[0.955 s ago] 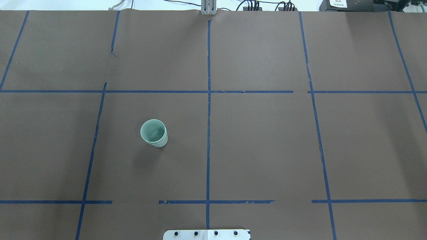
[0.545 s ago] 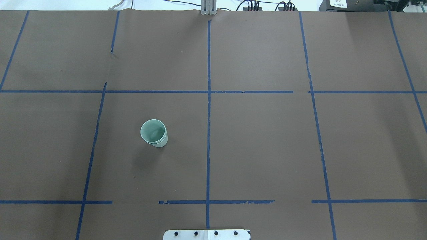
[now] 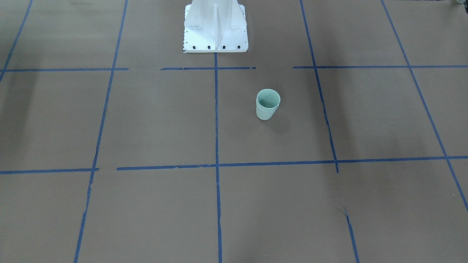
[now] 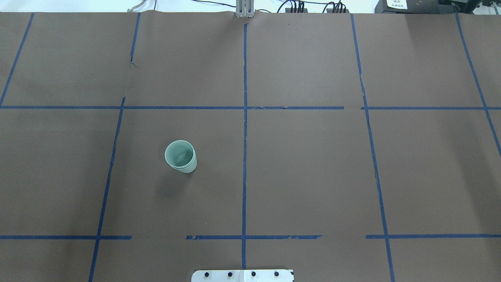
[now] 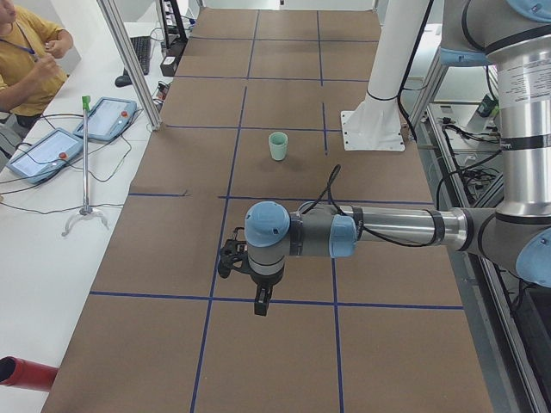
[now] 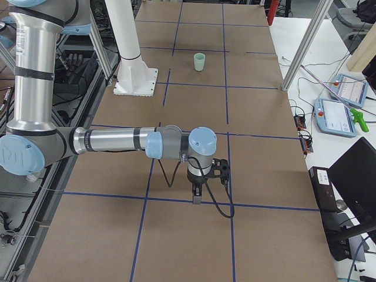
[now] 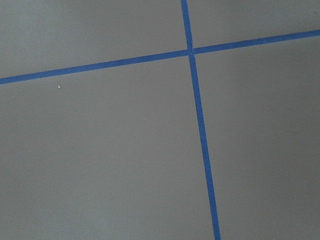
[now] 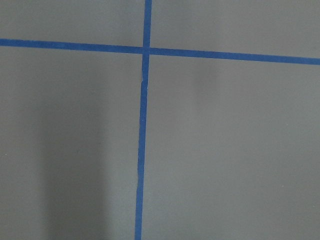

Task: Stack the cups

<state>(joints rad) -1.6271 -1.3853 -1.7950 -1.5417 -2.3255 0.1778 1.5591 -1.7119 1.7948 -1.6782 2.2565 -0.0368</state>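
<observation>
I am hanging my left claw (image 5: 261, 303) point-down over a blue tape line (image 5: 387, 305) towards the left end of the bench (image 4: 313, 176). Only the side camera is catching it, so I cannot tell whether its fingers are parted or pressed together. My left wrist camera is looking at nothing but brown paper and a tape crossing (image 7: 190, 50). Beyond the long side opposite my pedestal an operator (image 5: 21, 52) in a yellow shirt is sitting at a white side table, with a teach pendant (image 5: 108, 116) lying by him. Further right, the cups (image 4: 180, 156) are standing upright and mouth-up, one nested inside the other, their two rims showing one just above the other. They are sitting in the grid cell just left of the centre tape line (image 4: 244, 156), near my white pedestal (image 3: 215, 25) and well apart from both claws. Only bare paper and tape are lying between the cups and either claw. Towards the right end I am holding my right claw (image 6: 197, 198) point-down in the same way, high over the paper beside a tape line. Here too I cannot tell whether it is open or closed, as my right wrist camera is seeing only paper and another tape crossing (image 8: 145, 50). Past the long side opposite my pedestal a second pendant (image 6: 335, 116) is lying on the same white table, with a dark screen (image 6: 358, 182) standing nearer the camera.
</observation>
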